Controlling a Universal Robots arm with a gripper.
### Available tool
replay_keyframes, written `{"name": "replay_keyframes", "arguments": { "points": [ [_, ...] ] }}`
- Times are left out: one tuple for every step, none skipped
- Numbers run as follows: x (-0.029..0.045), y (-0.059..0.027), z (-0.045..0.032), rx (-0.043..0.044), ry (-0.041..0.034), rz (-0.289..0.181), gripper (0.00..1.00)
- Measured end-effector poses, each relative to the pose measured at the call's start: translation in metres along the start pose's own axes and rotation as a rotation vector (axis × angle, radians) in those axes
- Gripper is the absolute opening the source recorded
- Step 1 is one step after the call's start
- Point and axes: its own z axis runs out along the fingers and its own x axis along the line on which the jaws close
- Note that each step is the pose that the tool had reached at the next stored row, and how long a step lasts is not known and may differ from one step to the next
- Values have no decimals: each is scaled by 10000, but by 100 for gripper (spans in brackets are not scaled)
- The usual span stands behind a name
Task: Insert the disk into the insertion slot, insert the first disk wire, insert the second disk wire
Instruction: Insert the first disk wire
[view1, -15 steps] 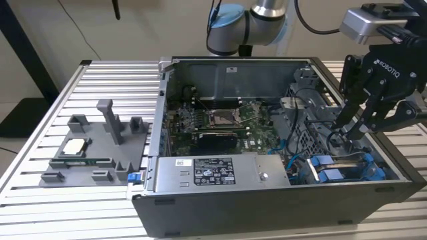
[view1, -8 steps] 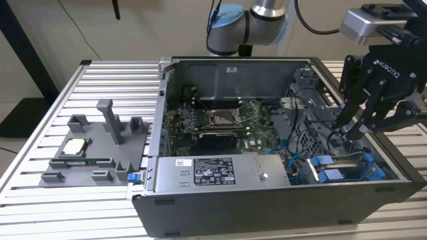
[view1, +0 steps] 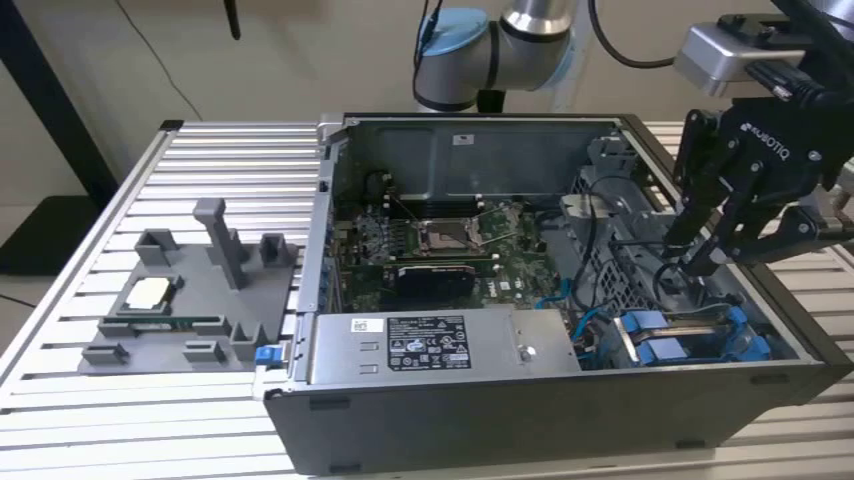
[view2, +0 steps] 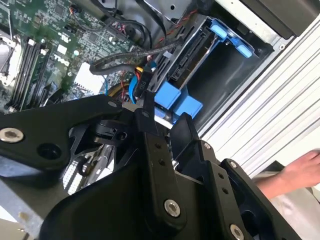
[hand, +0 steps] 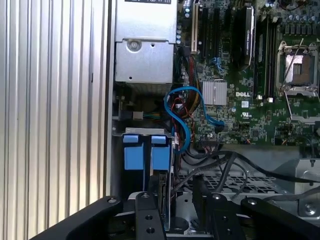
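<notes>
exterior view: high, wide | both wrist views: close, share insertion slot (hand: 134, 154) (view2: 175, 97)

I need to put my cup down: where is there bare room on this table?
In the exterior view, bare table slats lie on the tray's near side and far side. Crowded: the case corner where the gripper hangs among cables by the slot.

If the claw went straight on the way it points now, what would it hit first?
Probably the disk's blue carrier, directly ahead of the claw; the black wires beside it might touch first, depth is unclear.
</notes>
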Motion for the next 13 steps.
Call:
{"name": "replay_keyframes", "arguments": {
  "points": [
    [-7,-1,6,1,-77,-3,40],
    [-14,-6,15,2,-154,-7,40],
    [-19,-12,24,3,-218,-10,40],
    [-22,-23,34,3,-268,-12,40],
    [-25,-34,43,4,-307,-13,40],
    [-29,-44,52,6,-353,-16,40],
    [-32,-53,60,6,-400,-18,40],
    [-36,-59,70,7,-451,-21,40],
    [-39,-60,80,8,-509,-23,40],
    [-44,-60,90,9,-583,-26,40],
    [-48,-61,98,10,-660,-29,40],
    [-53,-61,108,12,-749,-33,40],
    [-55,-62,118,13,-813,-37,40]
  ]
}}
